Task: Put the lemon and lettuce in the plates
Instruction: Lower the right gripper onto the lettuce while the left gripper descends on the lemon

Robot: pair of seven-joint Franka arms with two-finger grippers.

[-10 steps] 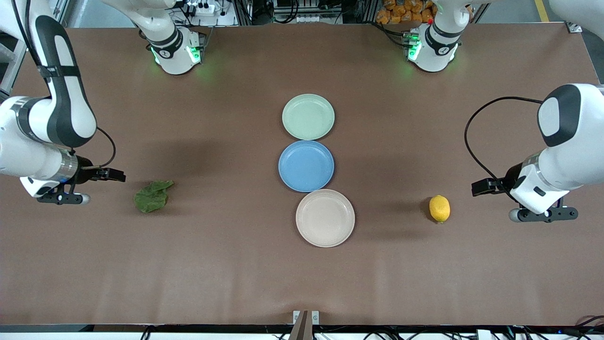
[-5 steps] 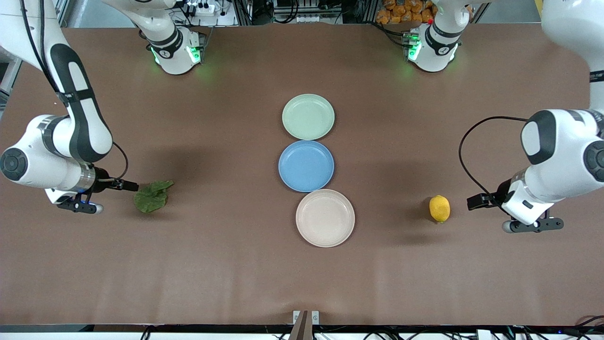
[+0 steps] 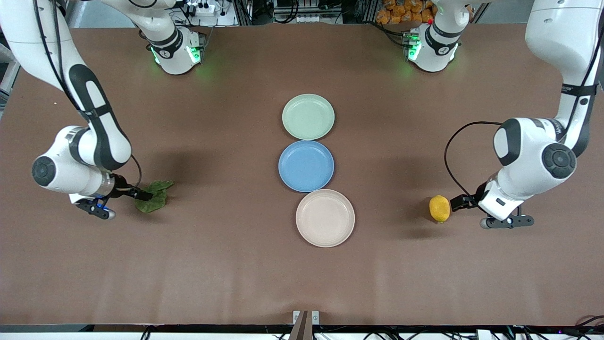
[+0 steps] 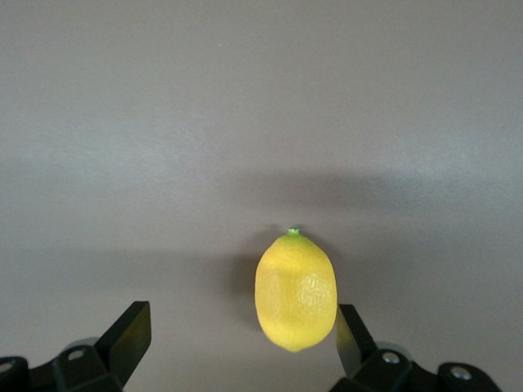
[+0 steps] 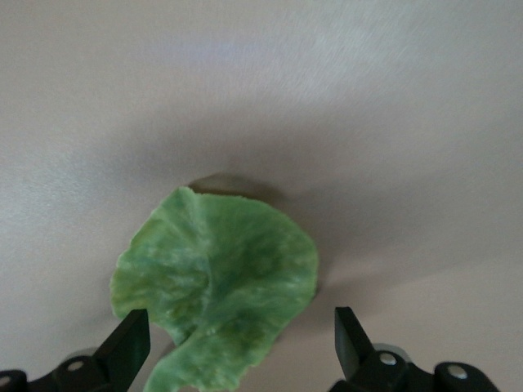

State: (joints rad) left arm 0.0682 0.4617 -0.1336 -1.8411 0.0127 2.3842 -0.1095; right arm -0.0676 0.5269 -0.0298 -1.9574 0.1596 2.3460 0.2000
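Two hands closing in, nothing picked up yet.
The left hand point(image 4: 241, 347) hung spread beside the lemon point(image 3: 439, 208), the right hand point(image 5: 241, 347) spread over the lettuce point(image 3: 152, 196); both foods lay on the counter point(image 3: 226, 264), so gripping looked next.

Both arms closer: lettuce point(image 3: 152, 196), lemon point(image 3: 439, 208).

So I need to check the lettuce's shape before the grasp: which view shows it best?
The right wrist view: the lettuce is large in it, crinkled and curled, lying between the right tool's open fingers. The front view shows the lettuce small, partly covered by that tool. The left wrist view does not show it.
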